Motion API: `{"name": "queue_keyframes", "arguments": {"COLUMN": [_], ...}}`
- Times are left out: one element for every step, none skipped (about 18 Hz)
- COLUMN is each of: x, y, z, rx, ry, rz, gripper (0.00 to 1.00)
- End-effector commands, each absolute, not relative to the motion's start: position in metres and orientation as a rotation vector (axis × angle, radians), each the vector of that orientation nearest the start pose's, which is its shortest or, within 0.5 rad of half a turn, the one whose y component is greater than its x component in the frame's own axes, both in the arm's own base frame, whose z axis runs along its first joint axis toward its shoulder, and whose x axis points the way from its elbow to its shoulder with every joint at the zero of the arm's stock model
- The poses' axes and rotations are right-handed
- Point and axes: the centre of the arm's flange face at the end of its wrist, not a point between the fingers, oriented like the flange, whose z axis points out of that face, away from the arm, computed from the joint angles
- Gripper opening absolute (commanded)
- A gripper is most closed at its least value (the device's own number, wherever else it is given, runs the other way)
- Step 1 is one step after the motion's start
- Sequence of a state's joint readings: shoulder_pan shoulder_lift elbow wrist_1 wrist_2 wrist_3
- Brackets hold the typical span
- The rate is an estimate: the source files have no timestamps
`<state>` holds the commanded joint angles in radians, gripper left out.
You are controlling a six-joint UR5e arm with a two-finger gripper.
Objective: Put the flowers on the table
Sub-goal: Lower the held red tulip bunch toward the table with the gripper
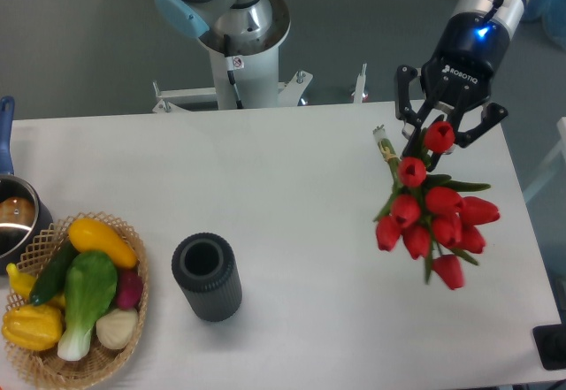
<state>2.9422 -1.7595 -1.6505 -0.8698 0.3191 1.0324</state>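
Observation:
The flowers, a tied bunch of red tulips with green stems, are at the right side of the white table. Their cut stem ends point toward the far edge and the heads fan out toward the near right. My gripper hangs over the top of the bunch. One tulip head shows between the fingers. I cannot tell whether the fingers touch it.
A black ribbed vase stands upright left of centre near the front. A wicker basket of vegetables sits at the front left, with a pot behind it. The arm's base stands beyond the far edge.

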Motion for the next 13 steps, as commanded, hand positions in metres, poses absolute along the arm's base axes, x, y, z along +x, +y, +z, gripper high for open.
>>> {"name": "queue_keyframes", "arguments": {"x": [-0.506, -0.505, -0.505, -0.505, -0.505, -0.505, -0.505, -0.505, -0.506, -0.507, -0.508, -0.506, -0.508], "y": [0.335, 0.334, 0.334, 0.334, 0.334, 0.335, 0.337, 0.338, 0.339, 0.34, 0.341, 0.345, 0.347], "z": [0.487, 0.487, 0.487, 0.487, 0.487, 0.484, 0.483, 0.482, 0.477, 0.475, 0.471, 0.469, 0.467], "rx": [-1.863, -1.863, -1.863, -1.864, -1.866, -1.87, -1.873, -1.883, -1.9, -1.918, -1.941, -1.961, -1.985], "ry": [-0.022, -0.018, -0.018, -0.016, -0.015, -0.008, 0.0, -0.001, -0.004, -0.002, 0.001, 0.009, 0.009], "rz": [-0.103, -0.101, -0.101, -0.098, -0.096, -0.092, -0.089, -0.088, -0.084, -0.072, -0.06, -0.052, -0.041], "gripper": [0.37, 0.37, 0.37, 0.37, 0.37, 0.37, 0.37, 0.37, 0.37, 0.37, 0.37, 0.37, 0.37]}}
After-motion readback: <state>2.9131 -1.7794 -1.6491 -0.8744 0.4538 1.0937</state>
